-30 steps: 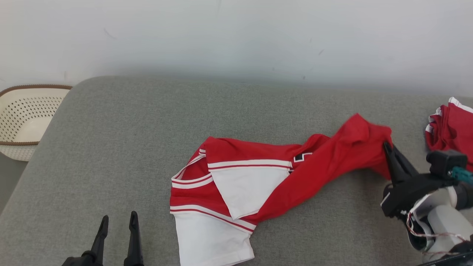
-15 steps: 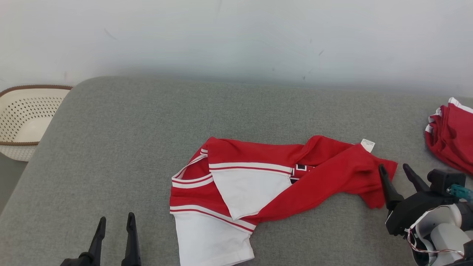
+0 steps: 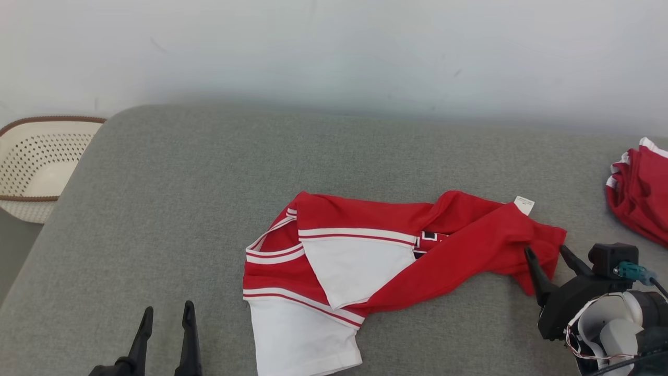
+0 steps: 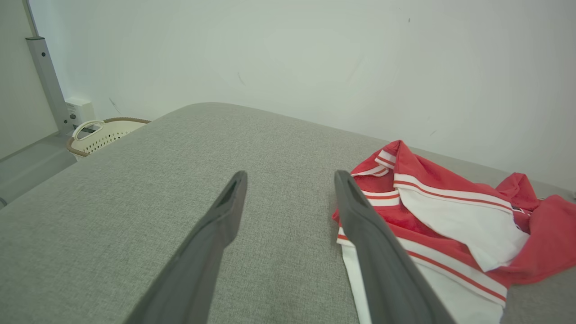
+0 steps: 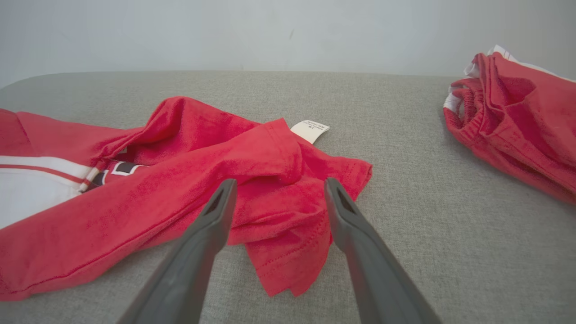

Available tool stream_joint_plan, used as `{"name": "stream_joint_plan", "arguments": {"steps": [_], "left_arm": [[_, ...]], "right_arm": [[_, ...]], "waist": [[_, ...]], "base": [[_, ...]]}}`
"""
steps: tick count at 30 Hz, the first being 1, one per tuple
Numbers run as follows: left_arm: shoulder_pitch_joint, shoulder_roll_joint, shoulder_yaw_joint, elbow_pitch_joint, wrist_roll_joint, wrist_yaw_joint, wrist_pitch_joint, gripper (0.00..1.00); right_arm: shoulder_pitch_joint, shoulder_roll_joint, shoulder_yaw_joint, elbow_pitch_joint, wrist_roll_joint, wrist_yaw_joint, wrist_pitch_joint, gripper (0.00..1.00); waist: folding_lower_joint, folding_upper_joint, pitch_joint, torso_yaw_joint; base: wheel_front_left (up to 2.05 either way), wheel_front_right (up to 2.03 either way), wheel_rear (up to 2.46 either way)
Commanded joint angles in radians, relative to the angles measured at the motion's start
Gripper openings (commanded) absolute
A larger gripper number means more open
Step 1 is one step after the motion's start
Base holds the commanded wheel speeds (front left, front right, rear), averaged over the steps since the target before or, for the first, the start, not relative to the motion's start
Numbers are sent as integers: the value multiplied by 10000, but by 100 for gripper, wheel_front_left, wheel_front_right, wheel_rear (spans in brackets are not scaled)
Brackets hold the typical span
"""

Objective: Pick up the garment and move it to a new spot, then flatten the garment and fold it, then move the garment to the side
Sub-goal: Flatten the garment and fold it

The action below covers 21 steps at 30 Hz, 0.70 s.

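Nearest you, your left hand (image 3: 168, 307) sits low at the counter's (image 3: 172, 172) front edge, fingers spread wide and empty, with bare grey fabric ahead of it. Your right hand (image 3: 546, 249) is also spread wide and holds nothing; its fingertips (image 3: 529, 254) are at the crumpled red end of the garment (image 3: 459, 245). That red-and-white garment lies mid-counter, partly folded over. Its white label (image 3: 524, 204) carries print too small to read, and a black-and-white mark (image 3: 430, 236) is half hidden. Beyond lie a second red garment (image 3: 639, 193) at the right edge, a perforated basket (image 3: 36, 167) off the left edge and the wall (image 3: 334, 52).
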Motion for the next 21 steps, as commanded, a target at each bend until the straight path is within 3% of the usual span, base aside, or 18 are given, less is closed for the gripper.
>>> {"name": "stream_joint_plan", "arguments": {"steps": [1, 21], "left_arm": [[-1, 9, 2, -28, 57, -3, -34, 100], [-366, 9, -142, -79, -65, 26, -34, 100]], "right_arm": [[-179, -42, 65, 178, -124, -3, -34, 100], [-1925, 69, 656, 2705, -120, -3, -677, 100]], "waist": [[0, 0, 98, 93], [0, 0, 954, 700]], "base": [[0, 0, 0], [0, 0, 0]]}}
